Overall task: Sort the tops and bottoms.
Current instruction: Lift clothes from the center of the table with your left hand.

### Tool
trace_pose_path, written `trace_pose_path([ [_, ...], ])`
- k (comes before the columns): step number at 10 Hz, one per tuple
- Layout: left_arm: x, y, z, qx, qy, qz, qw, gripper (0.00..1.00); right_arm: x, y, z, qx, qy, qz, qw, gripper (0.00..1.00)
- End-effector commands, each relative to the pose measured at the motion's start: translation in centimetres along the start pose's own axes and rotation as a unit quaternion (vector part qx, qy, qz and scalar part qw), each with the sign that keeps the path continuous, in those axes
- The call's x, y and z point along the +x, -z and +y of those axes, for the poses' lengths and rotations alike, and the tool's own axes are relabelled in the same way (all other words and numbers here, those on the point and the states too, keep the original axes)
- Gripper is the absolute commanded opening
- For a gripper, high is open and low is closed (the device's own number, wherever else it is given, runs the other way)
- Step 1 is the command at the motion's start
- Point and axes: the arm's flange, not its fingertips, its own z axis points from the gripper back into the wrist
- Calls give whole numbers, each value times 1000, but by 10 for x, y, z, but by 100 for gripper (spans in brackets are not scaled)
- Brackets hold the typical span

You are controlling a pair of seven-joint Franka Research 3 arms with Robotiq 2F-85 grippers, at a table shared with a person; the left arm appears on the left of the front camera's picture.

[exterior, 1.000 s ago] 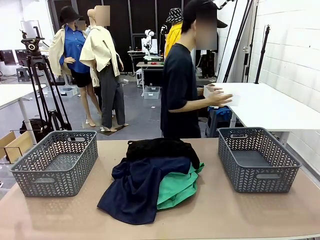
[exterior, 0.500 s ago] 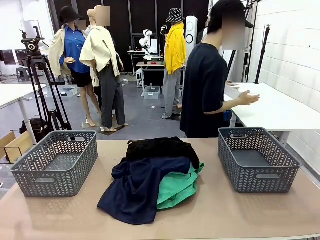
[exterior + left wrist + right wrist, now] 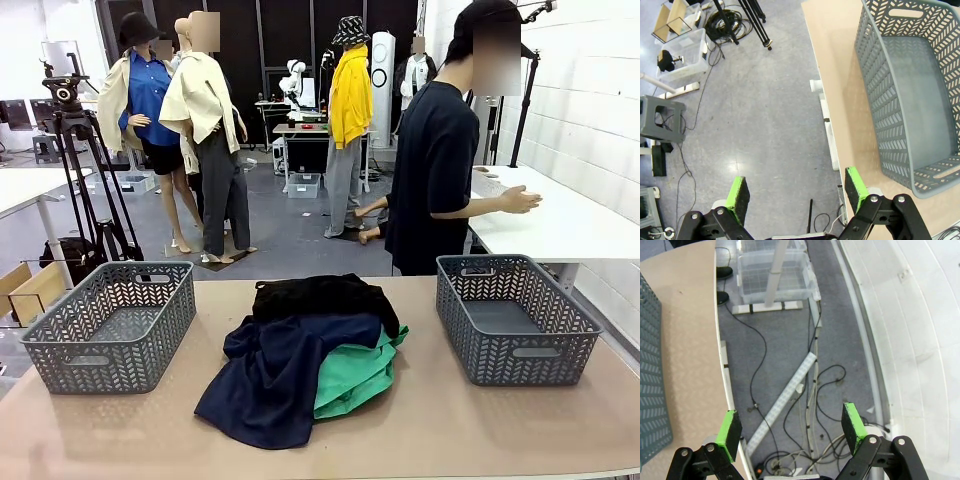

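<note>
The left gripper [image 3: 797, 192] hangs open and empty over the floor [image 3: 740, 125], just off the tabletop [image 3: 840, 100] edge. The left basket [image 3: 880, 100] lies ahead, past the finger nearer the tabletop. The right gripper [image 3: 791, 429] is open and empty too, above cables [image 3: 810, 390], with the right basket [image 3: 650, 365] off to its tabletop side. The pile [image 3: 310, 350] lies between the two baskets, well apart from both grippers. It has three garments: black [image 3: 320, 295], navy [image 3: 275, 375] and green [image 3: 360, 375]. One person [image 3: 430, 180] stands beyond.
</note>
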Motion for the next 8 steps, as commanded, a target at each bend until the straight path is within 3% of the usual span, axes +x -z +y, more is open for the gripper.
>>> trace_pose_path([
  [1,-2,0,2,1,-2,1,1000,100,1,1,-2,-2,-2,3,1000,100],
  [8,-2,0,2,1,-2,1,1000,100,1,1,-2,-2,-2,3,1000,100],
])
